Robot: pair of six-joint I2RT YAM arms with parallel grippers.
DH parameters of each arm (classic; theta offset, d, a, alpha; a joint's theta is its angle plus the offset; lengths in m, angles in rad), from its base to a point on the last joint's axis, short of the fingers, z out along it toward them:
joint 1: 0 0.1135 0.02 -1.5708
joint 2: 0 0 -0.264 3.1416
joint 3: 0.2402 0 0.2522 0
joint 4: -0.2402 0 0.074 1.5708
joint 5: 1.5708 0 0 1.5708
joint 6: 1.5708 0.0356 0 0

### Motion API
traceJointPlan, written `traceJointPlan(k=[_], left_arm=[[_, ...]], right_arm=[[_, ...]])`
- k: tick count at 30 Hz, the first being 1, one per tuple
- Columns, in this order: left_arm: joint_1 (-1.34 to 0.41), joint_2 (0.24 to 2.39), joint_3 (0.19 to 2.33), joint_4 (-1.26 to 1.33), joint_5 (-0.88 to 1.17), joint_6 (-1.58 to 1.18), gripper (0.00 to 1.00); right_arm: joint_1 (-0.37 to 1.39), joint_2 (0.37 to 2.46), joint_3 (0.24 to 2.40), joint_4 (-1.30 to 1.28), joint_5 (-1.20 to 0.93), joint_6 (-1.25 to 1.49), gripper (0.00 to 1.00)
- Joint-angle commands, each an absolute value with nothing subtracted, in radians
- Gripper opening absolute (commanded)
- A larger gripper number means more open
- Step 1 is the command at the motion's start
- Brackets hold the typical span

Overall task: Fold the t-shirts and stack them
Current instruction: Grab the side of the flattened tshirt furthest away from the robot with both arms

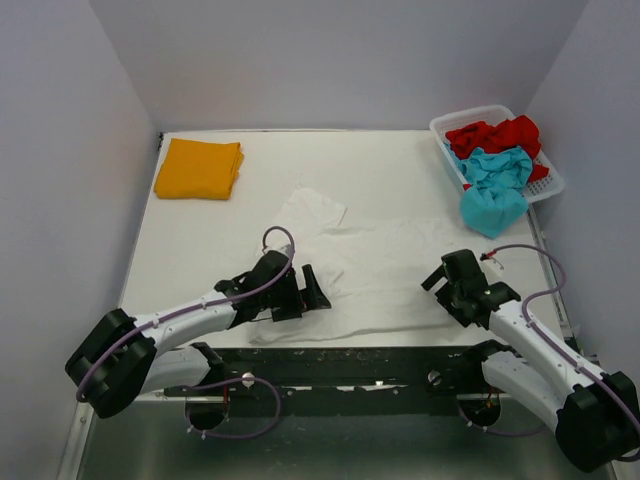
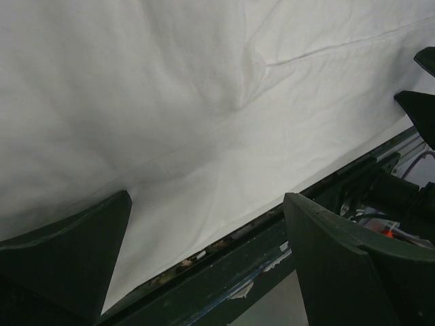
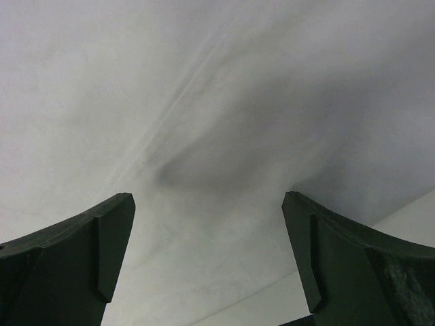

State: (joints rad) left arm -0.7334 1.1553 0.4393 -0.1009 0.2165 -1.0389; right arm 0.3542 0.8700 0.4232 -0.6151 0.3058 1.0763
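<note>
At the near edge of the worktop (image 1: 200, 240), I find the white t-shirt (image 1: 390, 265) spread flat, the left tool (image 2: 207, 200) and right tool (image 3: 209, 198) each wide open over it, gripping nothing. The orange t-shirt (image 1: 200, 168) lies folded far left; the red t-shirt (image 1: 495, 135) and teal t-shirt (image 1: 495, 192) sit crumpled in the basket (image 1: 552, 186) far right.

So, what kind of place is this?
Probably a robot test booth: plain walls enclose a white table, a left arm and a right arm are bolted at its near edge, shirts wait in a basket.
</note>
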Motion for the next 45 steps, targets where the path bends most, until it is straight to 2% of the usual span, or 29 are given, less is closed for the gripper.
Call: traceJointPlan(k=[1,11,16,19,21,24,29,33,38,45], left_arm=[[-0.804,1.147,0.429,-0.161,0.167,-1.087,0.99],[-0.834,1.098,0.441,-0.228,0.124,-1.081,0.98],[-0.832,1.045,0.552,-0.321,0.096,-0.997,0.99],[-0.826,1.017,0.653,-0.428,-0.033,-0.949,0.99],[-0.788,1.014,0.707,-0.446,-0.076,-0.908,0.98],[-0.619,1.052,0.73,-0.336,-0.003,-0.833,0.99],[-0.365,1.274,0.861,-0.18,0.164,-0.72,0.99],[-0.259,1.523,1.053,-0.141,0.217,-0.663,0.99],[-0.197,1.833,1.337,-0.236,0.307,-0.665,0.99],[-0.184,2.052,1.531,-0.283,0.364,-0.747,0.99]], right_arm=[[0.351,0.862,0.409,-0.705,0.379,1.169,1.0],[0.351,0.747,0.403,-0.793,0.453,1.302,1.0],[0.351,0.713,0.415,-0.816,0.474,1.312,1.0],[0.351,0.717,0.453,-0.78,0.48,1.206,1.0],[0.351,0.724,0.498,-0.753,0.486,1.119,1.0],[0.351,0.738,0.544,-0.701,0.496,1.017,1.0],[0.351,0.757,0.509,-0.48,0.389,0.874,1.0],[0.351,0.795,0.497,-0.378,0.356,0.817,1.0],[0.351,0.834,0.512,-0.358,0.376,0.801,1.0],[0.352,0.832,0.501,-0.349,0.408,0.782,1.0]])
